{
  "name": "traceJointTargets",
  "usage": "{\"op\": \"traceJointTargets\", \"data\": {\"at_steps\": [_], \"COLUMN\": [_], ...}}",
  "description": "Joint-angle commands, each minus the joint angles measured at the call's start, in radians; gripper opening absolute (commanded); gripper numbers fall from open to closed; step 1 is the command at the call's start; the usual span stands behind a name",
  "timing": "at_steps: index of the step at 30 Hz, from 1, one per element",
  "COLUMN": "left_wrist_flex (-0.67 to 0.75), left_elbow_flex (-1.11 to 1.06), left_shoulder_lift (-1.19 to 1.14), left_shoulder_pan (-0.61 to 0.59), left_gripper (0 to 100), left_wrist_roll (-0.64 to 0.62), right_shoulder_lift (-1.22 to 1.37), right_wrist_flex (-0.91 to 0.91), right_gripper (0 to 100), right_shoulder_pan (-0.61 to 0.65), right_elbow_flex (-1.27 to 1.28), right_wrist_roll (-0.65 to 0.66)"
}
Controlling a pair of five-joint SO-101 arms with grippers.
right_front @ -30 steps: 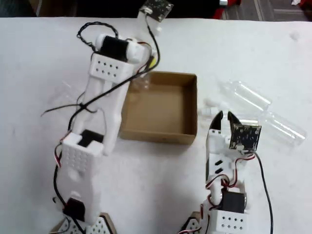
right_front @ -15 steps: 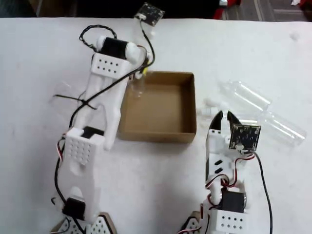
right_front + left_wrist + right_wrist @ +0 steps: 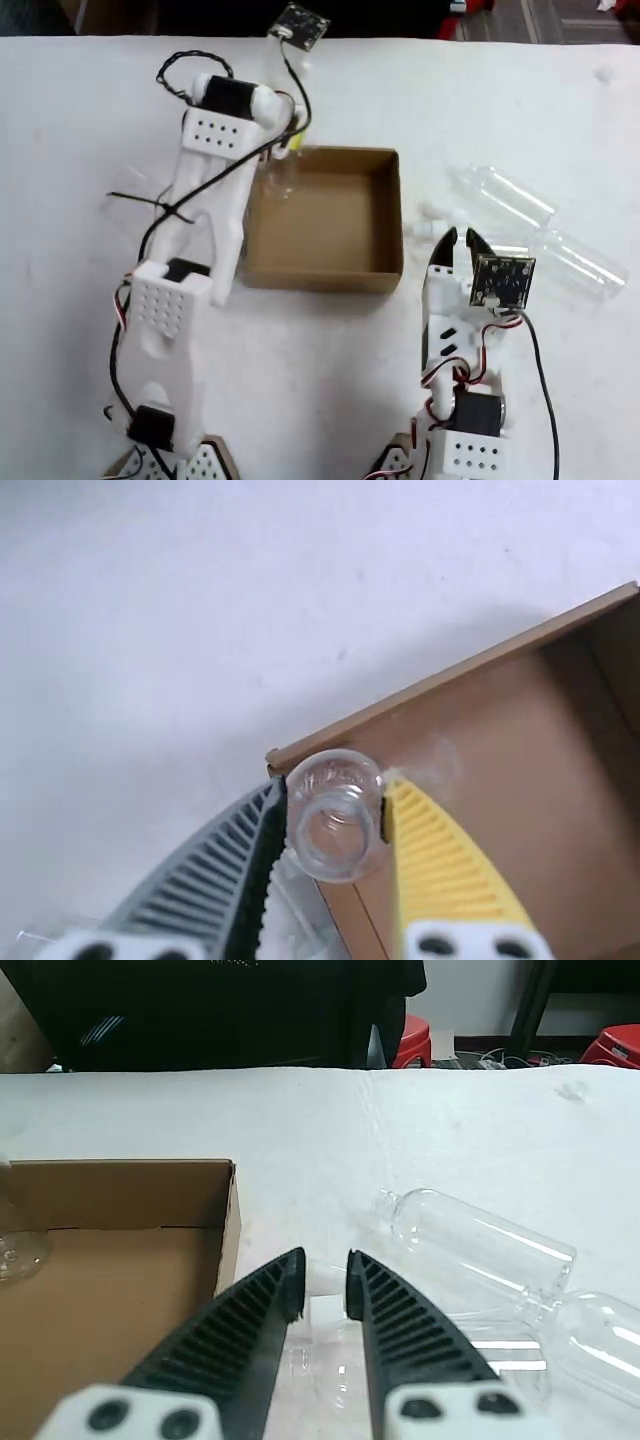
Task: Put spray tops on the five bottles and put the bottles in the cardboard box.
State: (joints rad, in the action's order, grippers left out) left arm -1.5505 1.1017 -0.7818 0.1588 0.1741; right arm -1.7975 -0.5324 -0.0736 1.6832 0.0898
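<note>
At the box [image 3: 470, 675] corner edge, left fingers [image 3: 430, 850] clamp a bottle [image 3: 335, 820].

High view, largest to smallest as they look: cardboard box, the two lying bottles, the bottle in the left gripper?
1. cardboard box
2. farther lying bottle and nearer lying bottle, alike
3. held bottle, partly hidden, unsure

No legible text, no labels, no numbers
</note>
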Motion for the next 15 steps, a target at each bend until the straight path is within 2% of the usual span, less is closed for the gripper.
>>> {"op": "traceJointTargets", "data": {"at_steps": [1,11,15], "left_wrist_flex": [0.012,0.020,0.020], "left_elbow_flex": [0.038,0.040,0.040], "left_shoulder_lift": [0.021,0.065,0.110], "left_shoulder_pan": [-0.019,-0.012,-0.012], "left_gripper": [15,16,19], "left_wrist_roll": [0.003,0.008,0.005], "right_shoulder_lift": [-0.004,-0.004,-0.004], "right_wrist_flex": [0.005,0.005,0.005], "right_gripper": [6.0,6.0,6.0], "right_shoulder_pan": [0.002,0.002,0.002], "right_elbow_flex": [0.006,0.006,0.006], "right_wrist_roll": [0.017,0.018,0.018]}}
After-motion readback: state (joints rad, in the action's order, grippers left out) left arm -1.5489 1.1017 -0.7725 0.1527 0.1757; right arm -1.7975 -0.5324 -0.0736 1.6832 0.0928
